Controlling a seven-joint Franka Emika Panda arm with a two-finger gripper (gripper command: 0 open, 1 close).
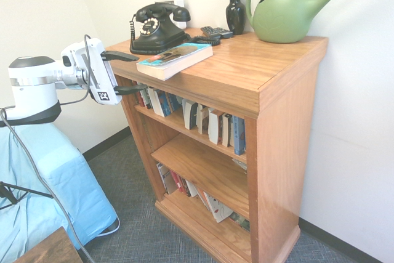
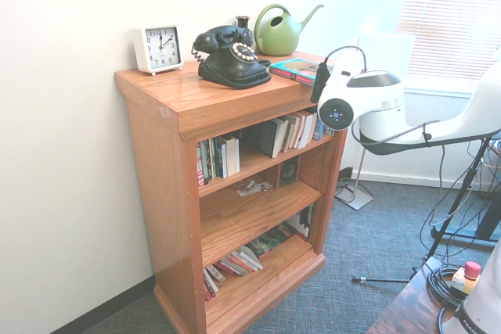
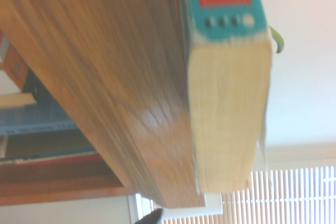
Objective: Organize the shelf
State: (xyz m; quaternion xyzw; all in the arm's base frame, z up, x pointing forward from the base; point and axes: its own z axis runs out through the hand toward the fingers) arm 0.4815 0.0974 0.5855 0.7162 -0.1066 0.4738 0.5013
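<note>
The black two-fingered claw [image 1: 125, 73] stands spread at nine o'clock of the thick blue-covered paperback [image 1: 175, 60], which lies on the orange-brown oak bookcase's top [image 1: 246, 60]; it probably flexes (light, slightly slippery cover); best pinched across its overhanging page block.

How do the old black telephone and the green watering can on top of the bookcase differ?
The telephone is black, while the watering can is green. The telephone is squat, with a handset lying across its top; the watering can has a rounded body with a looped handle and a long spout. The telephone has a coiled cord, and the watering can has none. Both stand upright on the bookcase's flat top.
</note>
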